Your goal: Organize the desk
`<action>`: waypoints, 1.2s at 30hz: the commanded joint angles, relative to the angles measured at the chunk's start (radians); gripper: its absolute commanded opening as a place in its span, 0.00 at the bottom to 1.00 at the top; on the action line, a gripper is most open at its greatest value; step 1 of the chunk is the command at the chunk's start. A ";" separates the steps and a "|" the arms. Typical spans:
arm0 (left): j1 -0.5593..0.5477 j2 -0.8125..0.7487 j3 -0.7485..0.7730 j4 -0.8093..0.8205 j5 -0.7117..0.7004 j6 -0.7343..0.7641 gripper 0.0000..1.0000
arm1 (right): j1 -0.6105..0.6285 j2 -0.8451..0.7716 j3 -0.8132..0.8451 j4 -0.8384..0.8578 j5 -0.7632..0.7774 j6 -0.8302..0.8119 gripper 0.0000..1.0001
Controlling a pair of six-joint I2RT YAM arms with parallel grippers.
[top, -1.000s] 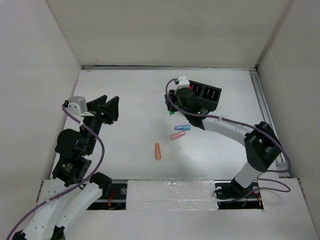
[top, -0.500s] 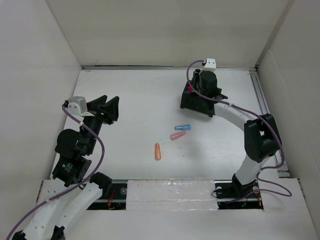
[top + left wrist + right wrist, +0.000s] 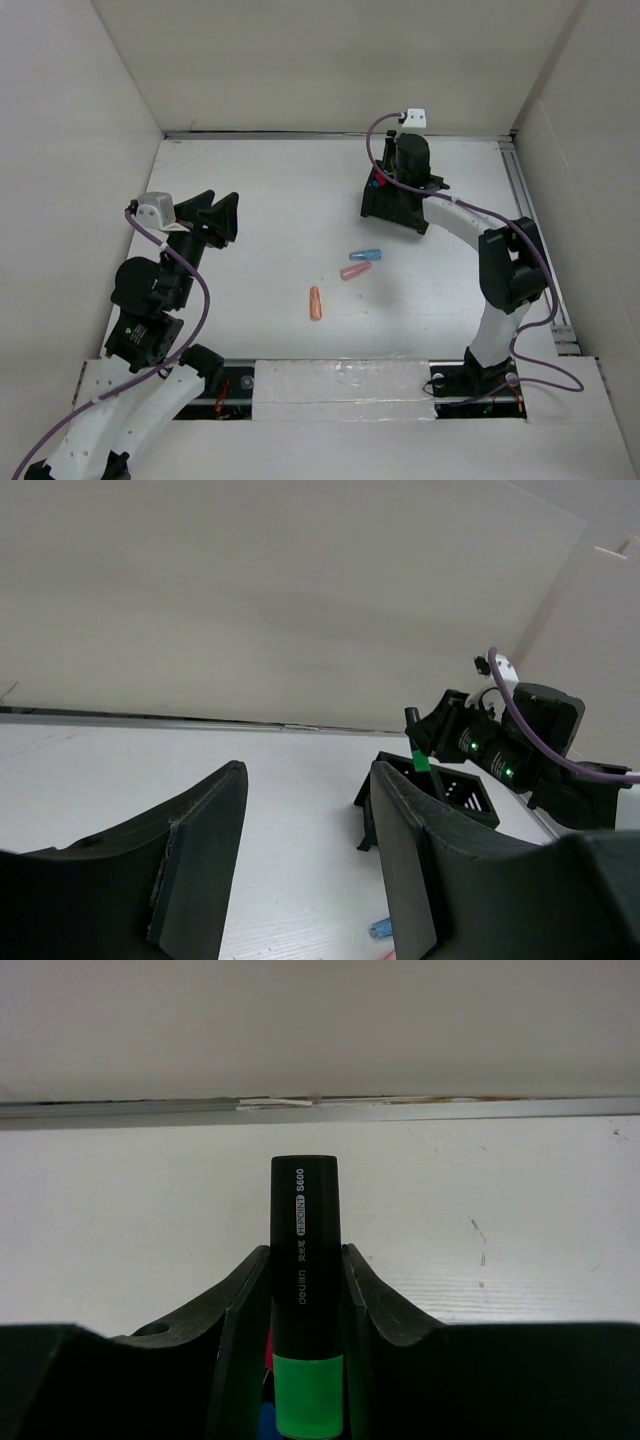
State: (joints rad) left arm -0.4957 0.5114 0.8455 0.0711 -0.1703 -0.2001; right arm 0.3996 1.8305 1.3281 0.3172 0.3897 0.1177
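Note:
My right gripper (image 3: 404,172) hangs over the black organizer box (image 3: 396,208) at the back right of the white desk (image 3: 270,195). It is shut on a black highlighter (image 3: 304,1210) with a green band, held upright between the jaws of the right gripper (image 3: 305,1252). From the left wrist view the highlighter's green band (image 3: 421,762) shows just above the organizer box (image 3: 462,792). My left gripper (image 3: 214,214) sits at the left, well away from it. The left gripper (image 3: 308,775) stands open with nothing between its fingers.
Three loose caps lie mid-desk: a blue cap (image 3: 365,256), a pink cap (image 3: 355,270) and an orange cap (image 3: 316,302). White walls close the desk on three sides, with a metal rail (image 3: 535,230) along the right edge.
My right arm carried the highlighter from left of the organizer box to the back, over the box, then almost stopped. The left arm has not moved.

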 commanded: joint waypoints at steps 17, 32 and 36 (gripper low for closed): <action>-0.001 0.001 0.000 0.053 -0.009 -0.002 0.48 | 0.073 -0.161 -0.130 0.082 0.022 0.010 0.58; -0.001 -0.024 0.001 0.053 -0.012 -0.002 0.48 | 0.462 -0.386 -0.397 -0.172 -0.166 0.188 0.43; -0.001 -0.025 0.003 0.050 -0.017 -0.002 0.49 | 0.557 -0.346 -0.382 -0.344 -0.216 0.197 0.74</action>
State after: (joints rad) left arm -0.4957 0.4950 0.8455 0.0715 -0.1837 -0.2001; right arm 0.9218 1.4719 0.9340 0.1207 0.2226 0.2939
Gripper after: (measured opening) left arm 0.484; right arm 0.722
